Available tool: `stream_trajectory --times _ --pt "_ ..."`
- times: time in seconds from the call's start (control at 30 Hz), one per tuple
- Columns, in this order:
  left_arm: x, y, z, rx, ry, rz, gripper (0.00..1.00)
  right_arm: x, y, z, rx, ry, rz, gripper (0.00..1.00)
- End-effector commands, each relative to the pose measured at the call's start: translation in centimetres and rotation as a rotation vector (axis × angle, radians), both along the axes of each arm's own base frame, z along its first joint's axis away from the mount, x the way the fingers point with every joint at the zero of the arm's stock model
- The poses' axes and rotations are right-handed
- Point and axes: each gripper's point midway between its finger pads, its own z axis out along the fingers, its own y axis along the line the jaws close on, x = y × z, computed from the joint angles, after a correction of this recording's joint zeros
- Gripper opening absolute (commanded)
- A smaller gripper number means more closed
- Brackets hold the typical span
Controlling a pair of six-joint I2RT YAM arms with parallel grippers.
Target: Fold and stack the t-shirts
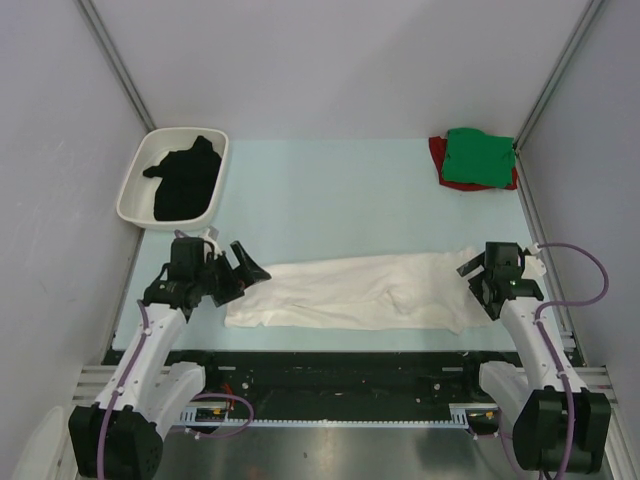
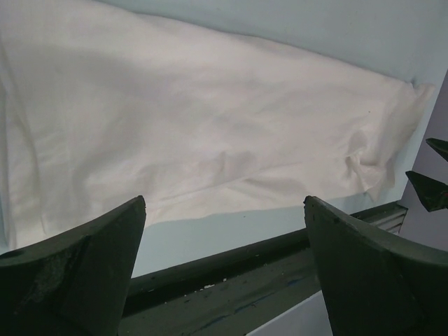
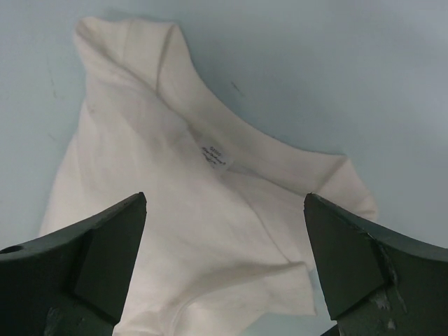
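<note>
Top external view, starting from where I stood at the near edge: the two arms reached forward from their bases, one at each end of a large white cotton t-shirt [image 1: 350, 290] that lay flattened in a long, wrinkled band across the pale blue table mat [image 1: 330, 200], close to its near edge.

The left gripper [image 1: 250, 265] sat at the shirt's left end with its jaws spread wide and nothing between them. The left wrist camera showed the same. Its two dark fingers [image 2: 91, 259] stood well apart over the near table edge and a dark metal rail [image 2: 245, 280], and the white cloth [image 2: 196, 126] stretched away beyond them.

The right gripper [image 1: 472, 275] was at the shirt's right end, its jaws also parted and empty. From the right wrist camera the gripper [image 3: 224, 199] hung over the collar end of the white shirt [image 3: 175, 203]. A small printed neck label [image 3: 213, 155] showed inside the neckline. I could not tell whether the right gripper's fingertips touched the fabric.

Farther back on the left, a white rounded plastic tray [image 1: 135, 190] stood at the mat's far corner, and a crumpled black t-shirt [image 1: 185, 180] lay inside it.

At the far right corner, a folded green t-shirt [image 1: 478, 155] rested on top of a red t-shirt [image 1: 437, 155], whose edges peeked out at the left and along the near side.
</note>
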Motion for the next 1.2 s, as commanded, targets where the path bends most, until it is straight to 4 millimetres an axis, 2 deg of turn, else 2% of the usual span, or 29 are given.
stream_trajectory --times 0.0,0.13,0.17,0.27,0.4,0.47,0.57,0.6,0.67,0.7,0.83,0.9,0.97,1.0,1.07,1.1,1.13,1.17 --pt "0.2 -0.9 0.4 -0.031 -0.027 -0.043 1.0 -0.4 -2.0 0.0 -0.064 0.027 -0.1 0.99" --pt "0.2 -1.2 0.3 -0.043 -0.031 -0.063 1.0 -0.1 -1.7 -1.6 -0.051 0.084 -0.087 1.0" --pt "0.2 -1.2 0.2 -0.039 -0.029 -0.065 1.0 -0.2 -1.6 -2.6 -0.045 0.123 -0.081 1.0" --pt "0.3 -1.3 -0.1 -0.038 -0.023 -0.074 1.0 1.0 -0.7 -3.5 -0.014 0.126 -0.024 1.0" --pt "0.4 -1.3 -0.5 -0.03 -0.013 -0.086 1.0 2.4 -0.7 -4.1 -0.017 0.109 0.001 0.99" --pt "0.4 -1.3 -0.6 -0.029 -0.012 -0.087 1.0 2.7 -0.7 -4.4 -0.02 0.11 0.01 0.96" --pt "0.4 -1.3 -0.5 -0.034 -0.015 -0.088 1.0 3.2 -0.7 -4.8 -0.022 0.109 0.028 0.62" --pt "0.5 -1.3 -0.5 -0.034 -0.015 -0.088 1.0 3.2 -0.7 -5.2 -0.02 0.123 0.037 0.38" --pt "0.5 -1.3 -0.4 -0.032 -0.018 -0.088 1.0 3.6 -0.6 -5.5 -0.018 0.12 0.054 0.18" --pt "0.6 -1.3 -0.4 -0.031 -0.022 -0.087 1.0 3.5 -0.5 -6.0 -0.016 0.137 0.063 0.01" --pt "0.5 -1.2 -0.6 -0.03 -0.018 -0.082 1.0 4.5 -0.8 -6.4 -0.034 0.146 0.08 0.0" --pt "0.5 -1.2 -0.5 -0.03 -0.023 -0.078 1.0 6.5 -0.8 -5.6 -0.051 0.104 0.117 0.0" --pt "0.6 -1.2 -0.3 -0.032 -0.027 -0.073 1.0 8.0 -0.9 -5.5 -0.072 0.119 0.163 0.0" --pt "0.6 -1.2 -0.1 -0.032 -0.031 -0.071 1.0 10.0 -1.0 -4.3 -0.084 0.087 0.179 0.0" --pt "0.7 -1.1 0.1 -0.033 -0.034 -0.064 1.0 12.0 -0.1 -4.9 -0.065 0.088 0.25 0.0" --pt "0.8 -1.1 0.3 -0.029 -0.035 -0.063 1.0 14.1 0.3 -3.6 -0.084 0.049 0.282 0.0" --pt "0.8 -1.0 0.3 -0.025 -0.034 -0.06 1.0 14.9 0.8 -4.4 -0.075 0.062 0.303 0.0" --pt "0.8 -0.9 0.5 -0.022 -0.034 -0.056 1.0 16.0 1.2 -4.2 -0.073 0.048 0.318 0.0"
